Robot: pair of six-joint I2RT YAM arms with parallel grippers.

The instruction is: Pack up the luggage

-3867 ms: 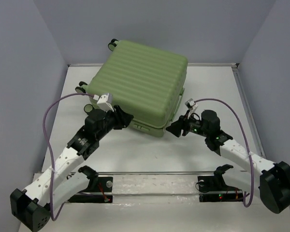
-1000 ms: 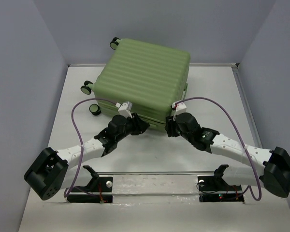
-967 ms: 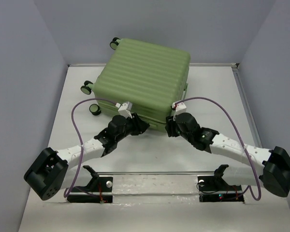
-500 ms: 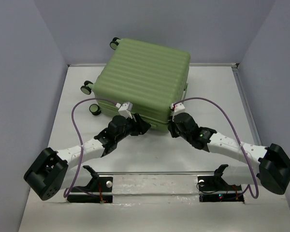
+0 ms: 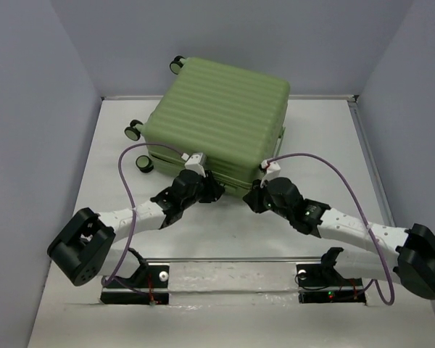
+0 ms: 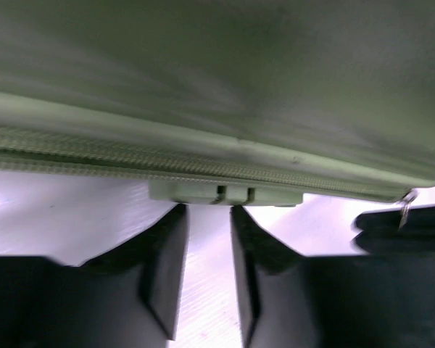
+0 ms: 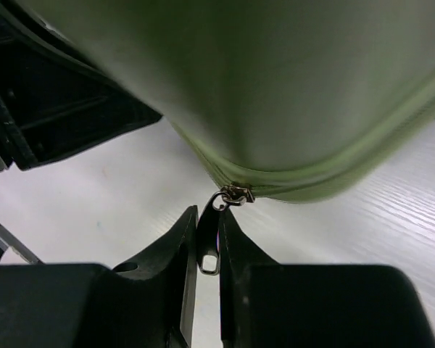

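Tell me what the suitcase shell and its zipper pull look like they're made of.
The suitcase shell looks like hard molded plastic with a matte olive-green finish; its stiff, even ribs suggest that. The zipper pull looks like metal, silvery and glinting, though it is small, so plated plastic cannot be ruled out.

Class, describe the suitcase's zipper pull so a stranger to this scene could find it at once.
Start from the big olive-green luggage, the largest thing in view. Go to its rounded near corner beside the right gripper. There the zipper pull hangs off the seam between the jaws; unlike the green shell around it, it is a small silvery metal tab.
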